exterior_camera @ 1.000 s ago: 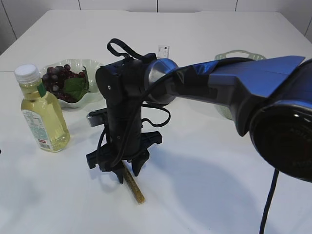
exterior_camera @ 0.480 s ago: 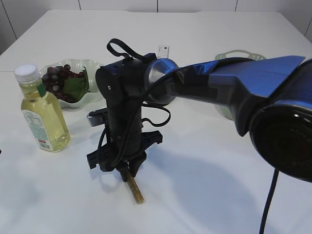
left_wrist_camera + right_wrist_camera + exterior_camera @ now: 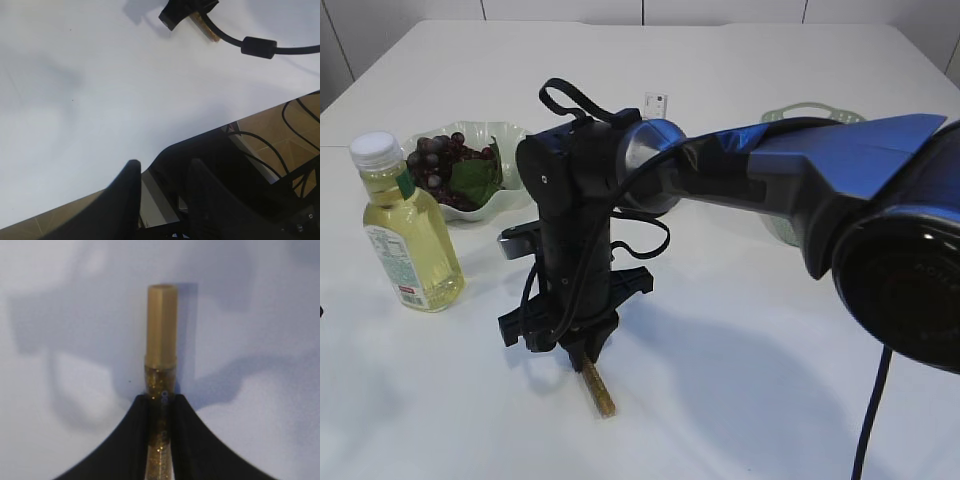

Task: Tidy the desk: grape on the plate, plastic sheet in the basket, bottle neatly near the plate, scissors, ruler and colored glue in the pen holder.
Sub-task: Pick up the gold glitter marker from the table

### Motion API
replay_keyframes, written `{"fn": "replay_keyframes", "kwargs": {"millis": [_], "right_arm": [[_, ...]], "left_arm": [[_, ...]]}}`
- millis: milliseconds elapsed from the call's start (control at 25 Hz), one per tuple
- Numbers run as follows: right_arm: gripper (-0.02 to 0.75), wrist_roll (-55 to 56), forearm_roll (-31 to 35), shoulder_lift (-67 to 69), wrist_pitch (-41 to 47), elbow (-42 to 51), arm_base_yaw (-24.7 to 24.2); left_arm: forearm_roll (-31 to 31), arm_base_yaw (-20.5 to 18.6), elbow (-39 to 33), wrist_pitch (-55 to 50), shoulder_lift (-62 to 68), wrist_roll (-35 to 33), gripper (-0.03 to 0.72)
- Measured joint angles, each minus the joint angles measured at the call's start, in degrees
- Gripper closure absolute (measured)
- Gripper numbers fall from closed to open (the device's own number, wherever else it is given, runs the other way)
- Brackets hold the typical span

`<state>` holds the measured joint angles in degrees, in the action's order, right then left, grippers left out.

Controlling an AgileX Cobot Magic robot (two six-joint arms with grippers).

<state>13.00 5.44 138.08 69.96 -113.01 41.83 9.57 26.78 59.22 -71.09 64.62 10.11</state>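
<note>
The right gripper (image 3: 582, 352) is reaching down to the white table (image 3: 740, 400) and is clamping its two dark fingers (image 3: 135, 440) on the gold glitter glue stick (image 3: 161, 370), which is lying flat on the tabletop with its capped end pointing away from the fingers. The left gripper (image 3: 162, 172) is hovering over the near edge of the table with its fingers apart and nothing between them. A bottle (image 3: 405, 225) of yellow liquid with a white cap is standing upright at the left, just in front of a pale green plate (image 3: 510, 135) that is holding dark grapes (image 3: 435, 160) and a leaf. A pale basket (image 3: 810, 112) is sitting at the back right, largely hidden behind the right arm (image 3: 790, 190), which is blocking much of the exterior view. A black cable (image 3: 250, 45) is crossing the left wrist view just beside the glue stick.
</note>
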Motion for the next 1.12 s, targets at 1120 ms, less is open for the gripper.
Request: {"fn": "replay_keyframes", "kwargs": {"millis": [1120], "right_arm": [[0.617,-3.2,-8.5,-8.1,0.0,0.0,1.0]], "left_arm": [[0.0,0.0,0.0,0.0,0.0,0.0,0.452]]}}
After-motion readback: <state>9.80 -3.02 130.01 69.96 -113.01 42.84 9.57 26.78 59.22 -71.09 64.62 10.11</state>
